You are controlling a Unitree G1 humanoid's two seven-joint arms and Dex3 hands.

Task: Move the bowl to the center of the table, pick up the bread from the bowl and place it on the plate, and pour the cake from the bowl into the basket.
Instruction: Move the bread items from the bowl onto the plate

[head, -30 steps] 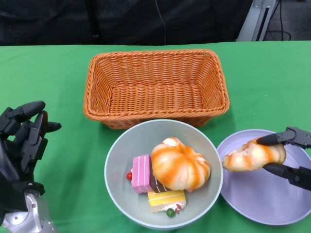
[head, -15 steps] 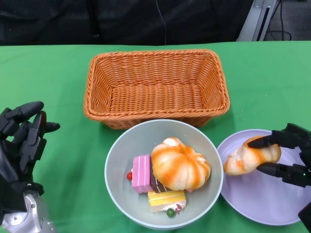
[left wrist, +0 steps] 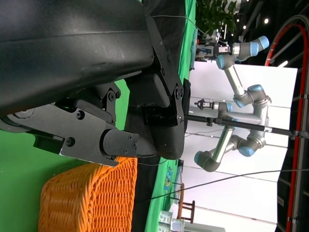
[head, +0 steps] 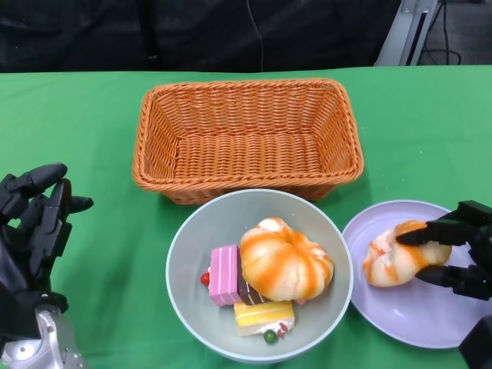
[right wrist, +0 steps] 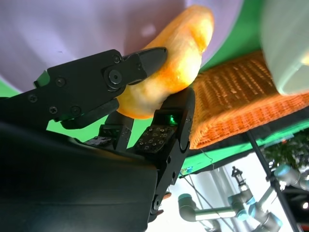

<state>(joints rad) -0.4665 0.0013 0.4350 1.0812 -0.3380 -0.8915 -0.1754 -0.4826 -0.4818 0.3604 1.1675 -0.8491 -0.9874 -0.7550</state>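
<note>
A grey bowl point(head: 196, 250) sits at the table's front centre. It holds a large orange-striped bun point(head: 283, 260), a pink cake slice point(head: 224, 274) and a yellow cake slice point(head: 263, 316). To its right lies a lilac plate point(head: 400, 311). My right hand point(head: 459, 252) pinches a golden bread roll point(head: 398, 260) low over the plate's far-left part; whether it touches the plate I cannot tell. The right wrist view shows the roll point(right wrist: 171, 67) between the fingers point(right wrist: 116, 72), over the plate point(right wrist: 72, 29). My left hand point(head: 31, 231) hovers empty at the left, fingers only slightly apart.
An orange wicker basket point(head: 246, 138) stands just behind the bowl, and shows too in the left wrist view point(left wrist: 89, 198). Green cloth point(head: 100, 115) covers the table. A metal stand point(head: 403, 31) rises at the far right, off the table.
My right hand has carried the roll down and slightly right, from above the plate's left rim to low over the plate. The left hand has hardly moved.
</note>
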